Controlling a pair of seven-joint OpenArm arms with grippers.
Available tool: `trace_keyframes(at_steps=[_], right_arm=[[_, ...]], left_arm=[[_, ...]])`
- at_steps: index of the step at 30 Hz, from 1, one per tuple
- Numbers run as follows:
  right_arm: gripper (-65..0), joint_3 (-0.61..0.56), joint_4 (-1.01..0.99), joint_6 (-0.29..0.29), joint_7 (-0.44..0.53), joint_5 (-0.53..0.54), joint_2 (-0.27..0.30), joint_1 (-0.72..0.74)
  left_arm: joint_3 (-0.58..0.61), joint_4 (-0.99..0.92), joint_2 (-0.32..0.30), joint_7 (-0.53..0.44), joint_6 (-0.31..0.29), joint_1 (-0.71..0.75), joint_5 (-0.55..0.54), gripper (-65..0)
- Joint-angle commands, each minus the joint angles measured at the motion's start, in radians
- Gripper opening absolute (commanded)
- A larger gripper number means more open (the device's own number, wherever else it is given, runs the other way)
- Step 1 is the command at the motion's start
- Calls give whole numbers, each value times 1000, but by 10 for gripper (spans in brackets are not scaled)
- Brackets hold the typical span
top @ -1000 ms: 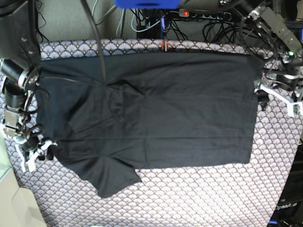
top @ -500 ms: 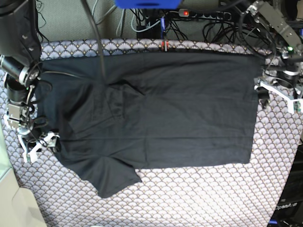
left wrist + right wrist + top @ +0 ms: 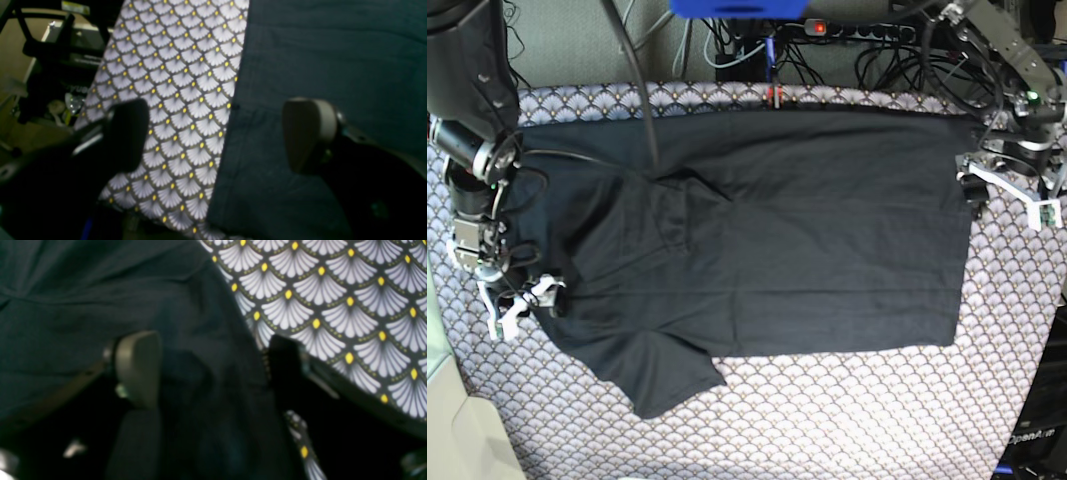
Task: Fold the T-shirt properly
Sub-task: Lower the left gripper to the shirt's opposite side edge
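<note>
The dark T-shirt [image 3: 767,230] lies spread flat on the scallop-patterned tablecloth [image 3: 877,410], with one sleeve sticking out at the lower left [image 3: 672,380]. At the shirt's left edge my right gripper [image 3: 522,305] is open. In its wrist view, the right gripper [image 3: 210,366] has its fingers apart with dark T-shirt cloth [image 3: 66,306] between them. My left gripper [image 3: 1004,195] stands open at the shirt's right hem. In the left wrist view the left gripper [image 3: 217,133] straddles the hem of the T-shirt [image 3: 333,50], one finger over the tablecloth [image 3: 186,83].
Cables and a power strip [image 3: 857,30] run behind the table's far edge. A blue object [image 3: 737,8] hangs at the top. Beyond the table's side edge there is floor clutter [image 3: 50,83]. Bare patterned cloth [image 3: 333,290] borders the shirt on all sides.
My right gripper has opened and moved in toward the shirt's left edge. My left gripper has shifted slightly inward and toward the back at the right hem.
</note>
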Motion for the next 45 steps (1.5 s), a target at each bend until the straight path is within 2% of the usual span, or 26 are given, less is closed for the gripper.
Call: trace_keyframes(at_steps=[1, 9, 12, 18, 25, 26, 28, 30, 36, 41, 45], right_arm=[[-281, 2, 16, -3, 26, 10, 16, 31], [-650, 5, 16, -4, 21, 15, 18, 30], [-650, 5, 16, -4, 20, 15, 18, 30], [-650, 5, 16, -4, 20, 13, 18, 30], [-650, 5, 16, -3, 20, 13, 16, 30], [-650, 5, 16, -3, 20, 13, 16, 30], [-650, 5, 16, -3, 20, 13, 15, 30], [-650, 2, 21, -3, 20, 10, 1, 30], [-650, -1, 21, -3, 20, 8, -2, 30], [-650, -1, 18, -3, 20, 8, 0, 30], [-650, -3, 18, -3, 20, 7, 3, 28]], left_arm=[[0, 20, -6, -25, 5, 0, -10, -31], [0, 20, -4, -25, 5, -2, -13, -31], [9, 15, -4, -25, 5, -31, -14, -31], [12, -54, -3, -24, 5, -180, -10, -31], [118, -280, -11, -25, 11, -321, -7, -31], [127, -309, -11, -30, 23, -335, -7, -31], [144, -393, -14, -38, 94, -378, -5, -31], [169, -477, -49, -53, 166, -427, -7, -31], [293, -720, -155, -211, 307, -519, -8, -31], [417, -901, -242, -320, 389, -579, -8, -31], [457, -1108, -285, -427, 396, -643, -8, -31]])
